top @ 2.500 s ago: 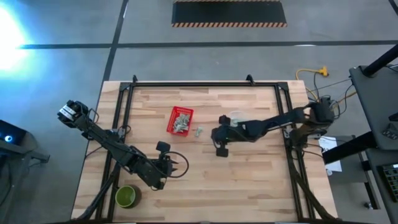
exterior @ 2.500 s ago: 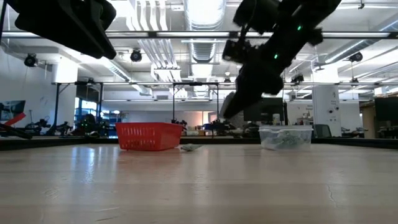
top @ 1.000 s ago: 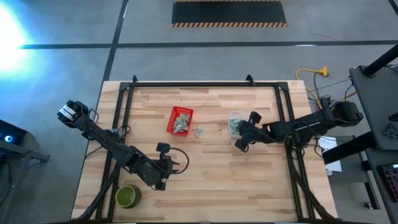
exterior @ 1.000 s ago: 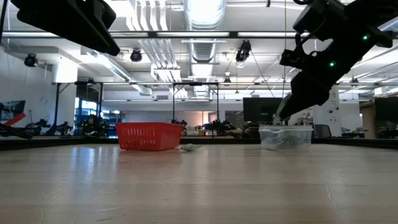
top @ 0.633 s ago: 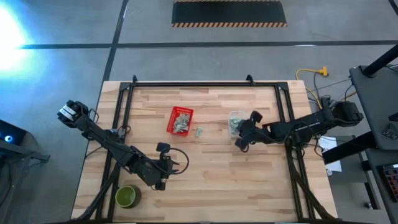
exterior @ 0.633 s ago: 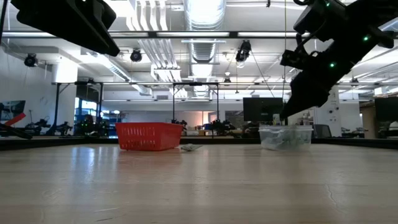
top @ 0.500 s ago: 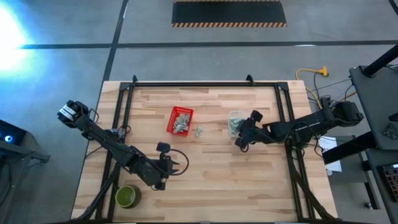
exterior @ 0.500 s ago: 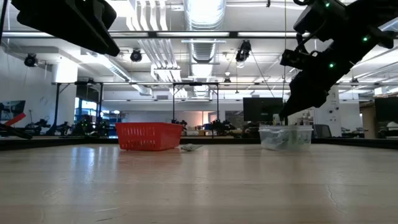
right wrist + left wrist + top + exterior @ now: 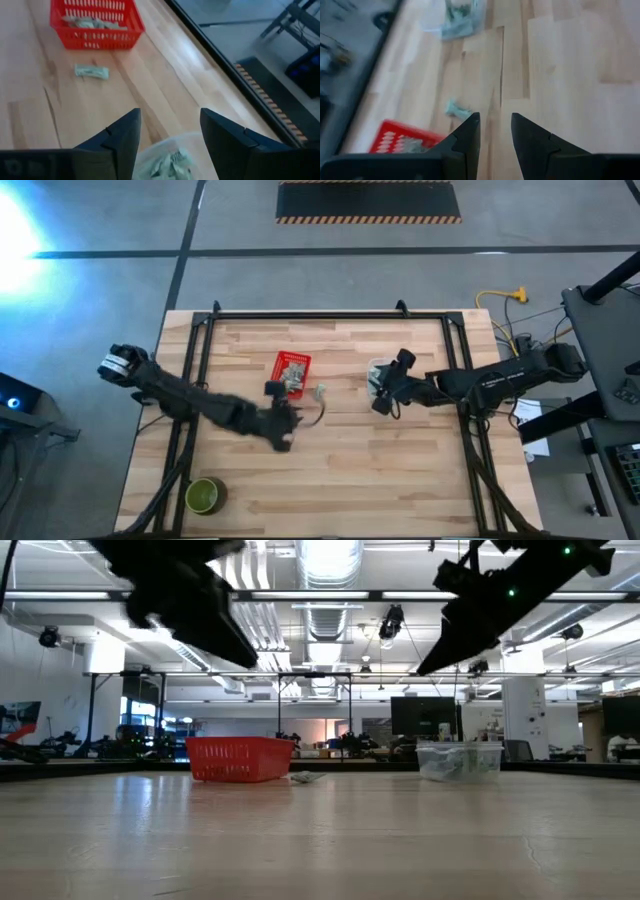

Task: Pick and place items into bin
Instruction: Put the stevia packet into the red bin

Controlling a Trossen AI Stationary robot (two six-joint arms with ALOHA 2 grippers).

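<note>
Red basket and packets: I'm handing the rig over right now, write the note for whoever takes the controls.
Left hand: open, empty, raised above the table just in front of the red basket and near the loose packet.
Right hand: open, empty, over the clear tub, which holds more packets.
Done: a pile of packets already lies in the red basket.
Left: one packet lies on the wood beside the basket, outside it; the tub's packets are not yet moved over.
Green bowl sits at the table's near left corner, not part of the job.
</note>
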